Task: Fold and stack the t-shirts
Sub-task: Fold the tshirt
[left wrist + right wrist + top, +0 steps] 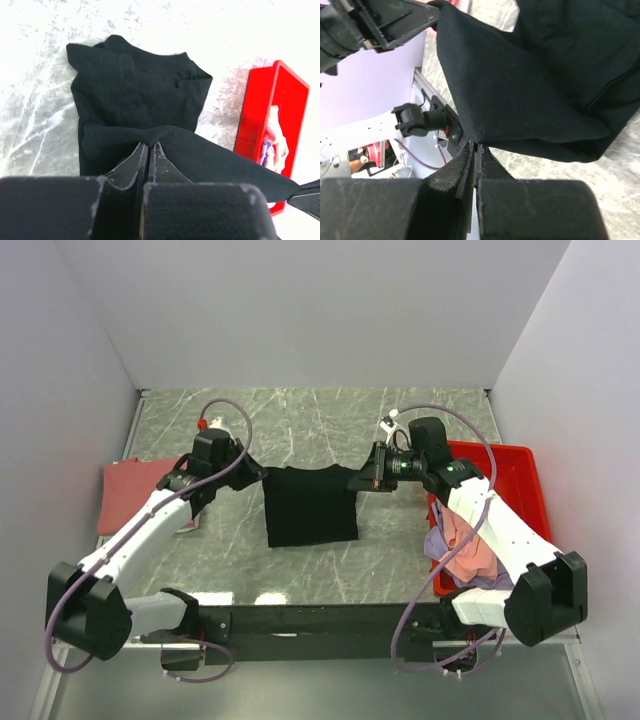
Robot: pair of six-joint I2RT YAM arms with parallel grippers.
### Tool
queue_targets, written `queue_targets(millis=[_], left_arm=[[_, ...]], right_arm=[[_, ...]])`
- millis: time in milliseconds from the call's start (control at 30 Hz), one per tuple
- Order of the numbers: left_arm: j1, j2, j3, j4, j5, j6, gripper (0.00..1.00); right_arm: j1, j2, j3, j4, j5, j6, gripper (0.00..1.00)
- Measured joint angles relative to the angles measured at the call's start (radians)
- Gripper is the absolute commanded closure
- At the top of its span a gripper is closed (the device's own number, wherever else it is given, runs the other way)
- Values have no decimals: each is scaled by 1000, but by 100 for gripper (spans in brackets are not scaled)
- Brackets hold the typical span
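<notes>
Step in hand, as I judge it: a fold of the black t-shirt (310, 505), which lies on the table (330, 420) just left of the red bin (510, 465).

- Left gripper (255, 474) is clenched on the shirt's far corner, the one further from the bin. The left wrist view shows cloth nipped between the closed fingers (149, 146).
- Right gripper (360, 480) is clenched on the far corner nearer the bin. The right wrist view confirms it (474, 145).
- The held edge is raised and stretched between the two. The rest of the shirt lies on the table on the side toward the arm bases.

To do it well:
- Move both arms in step so the edge stays taut with no sag in the middle.
- Carry the edge over the body of the shirt toward its near hem and line up the corners.
- Lower to the table before letting go, so the fold lands flat rather than dropped.
- Watch the right arm near the bin wall, since cloth hangs over that rim.

Counts:
- T-shirts: four by my reading.
  - One black, in hand.
  - One salmon-red t-shirt (130, 495), flat on the table well left of the bin, also left of the black one.
  - One pink t-shirt (468, 548) and one lavender t-shirt (437, 538), heaped in the near end of the bin and spilling over its left wall (they are bunched together, so more could be hidden underneath).
- Bins: one.
- Grippers: two, both gripping.
</notes>
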Motion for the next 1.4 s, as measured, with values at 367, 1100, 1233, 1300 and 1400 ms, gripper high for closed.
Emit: queue_targets(millis=[367,1100,1233,1300,1400], left_arm=[[27,239,124,38,6,27,99],[79,700,432,55,-40,56,99],[93,756,465,55,-42,60,89],[101,789,487,54,-42,61,77],[111,832,520,50,-47,68,49]], right_arm=[[-56,169,67,42,30,21,100],[-127,675,321,113,120,44,100],[-130,758,399,114,123,35,99],[-130,792,424,113,124,34,88],[-131,827,454,99,124,27,67]])
